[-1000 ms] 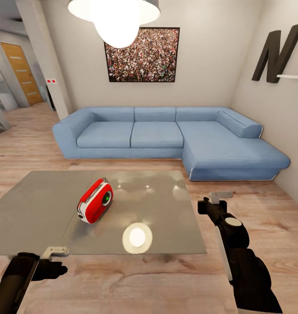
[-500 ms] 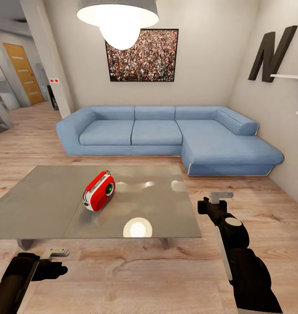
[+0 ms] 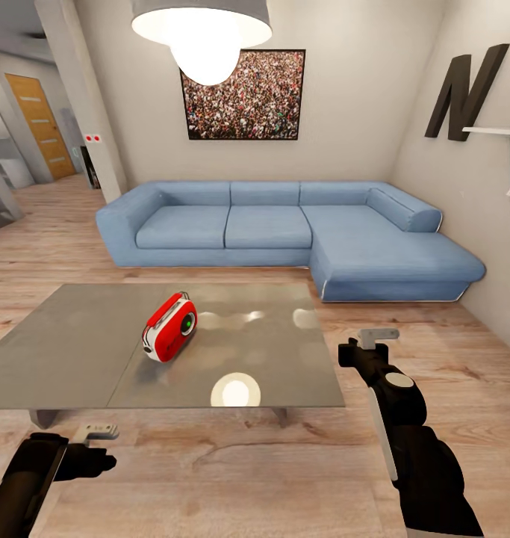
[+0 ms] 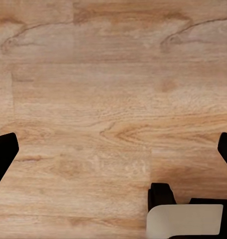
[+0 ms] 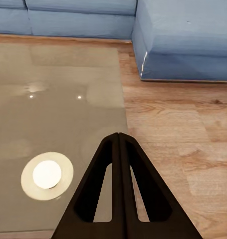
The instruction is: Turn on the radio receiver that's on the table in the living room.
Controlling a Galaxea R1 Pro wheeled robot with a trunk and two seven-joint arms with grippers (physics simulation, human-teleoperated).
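Closest to me, two black robot arms are reaching forward over the light wood plank floor (image 3: 232, 478), one at each side. The left gripper (image 3: 96, 431) is hanging low above bare planks just short of the table's near edge; its two dark fingers (image 4: 3, 152) are sitting far apart at the edges of its wrist camera's picture, spread wide and touching nothing. The right gripper (image 3: 379, 334) is hovering beside the table's near right corner, and its two black fingers (image 5: 124, 194) are pressing flat against each other into a closed wedge with nothing between them. Beyond them, one large low rectangular coffee table with a glossy grey reflective top (image 3: 75, 351) is standing on short legs, mirroring the lamp as a bright round spot. One small rounded red portable radio with white sides and a green-centred dial (image 3: 169, 326) is sitting on that top, near its middle, well apart from both grippers. Further back, one blue L-shaped sofa (image 3: 284, 232) is lining the beige wall, with one framed crowd picture (image 3: 243, 84) above it, one big dark letter N (image 3: 464, 91) on the right wall, and one white hanging lamp (image 3: 202, 33) overhead.
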